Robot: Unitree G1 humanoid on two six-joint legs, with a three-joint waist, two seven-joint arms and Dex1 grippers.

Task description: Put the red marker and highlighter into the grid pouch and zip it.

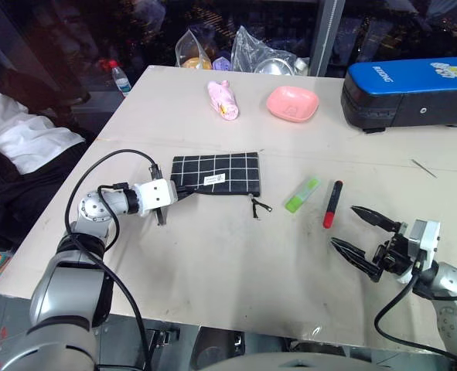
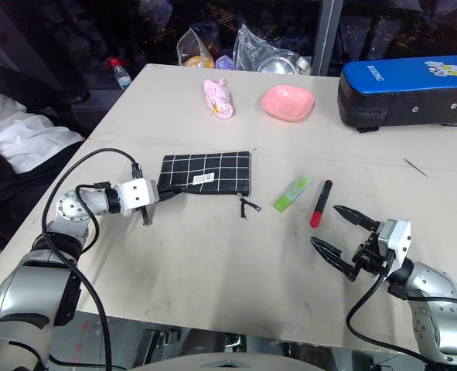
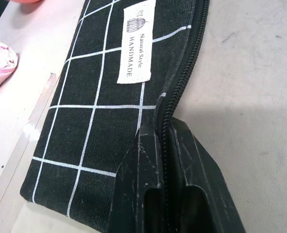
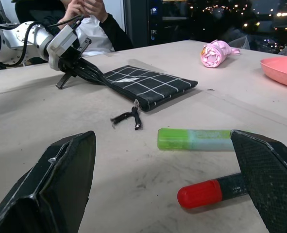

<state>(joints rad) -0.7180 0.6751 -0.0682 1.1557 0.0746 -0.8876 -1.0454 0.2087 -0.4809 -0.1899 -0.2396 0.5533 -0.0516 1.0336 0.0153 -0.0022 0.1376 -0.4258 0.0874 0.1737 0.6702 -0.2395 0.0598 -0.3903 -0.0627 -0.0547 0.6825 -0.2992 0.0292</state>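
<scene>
Two jobs now: left gripper [image 1: 168,199], clamped on grid pouch [image 1: 216,175] zipper edge, should anchor firmly; right gripper [image 1: 359,230], spread wide, should fetch red marker [image 1: 332,204].

A small white label [image 3: 136,41] sewn on the grid pouch [image 3: 99,107] carries a line drawing of a birdcage and, under it, the words "Natural Style" in small letters and "HANDMADE" in capitals. At about two o'clock on the bench [image 1: 213,255], the blue hard case [image 1: 410,93] bears white lettering at the left end of its top, slanting down and too small to read surely, plus a white cartoon print near its far right end.
</scene>
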